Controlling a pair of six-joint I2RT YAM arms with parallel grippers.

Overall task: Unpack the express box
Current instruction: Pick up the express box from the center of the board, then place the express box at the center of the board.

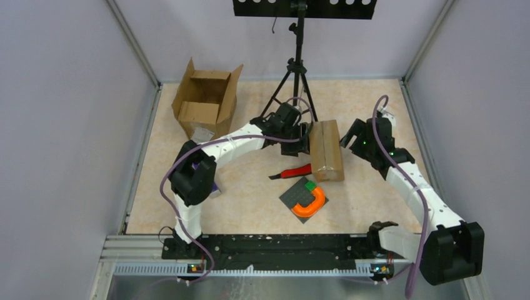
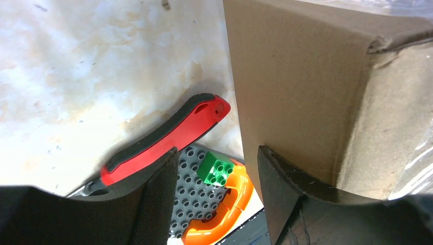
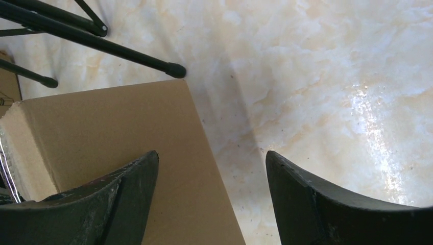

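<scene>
Express box (image 1: 327,150): sealed oblong carton of matte brown cardboard with clear glossy tape over one end, lying flat mid-table between the two arms. Table (image 1: 250,212): beige, marbled, slightly shiny. Left gripper (image 2: 217,155): jaws apart, gripping nothing; one black fabric-textured finger (image 2: 286,194) sits close against the box's side wall, though I cannot tell if it touches. Right gripper (image 3: 212,155): jaws wide apart beside the box's opposite long edge, one finger close to the box's side wall and the other above bare table, nothing held. Utility knife (image 1: 291,172): curved red body with black rubbery spine, lying flat just beside the box. Near it is a grey studded baseplate (image 1: 299,195) carrying an orange plastic arch (image 1: 315,203) and a green brick (image 2: 216,170). Open cardboard carton (image 1: 206,100) at the far left, flaps up.
</scene>
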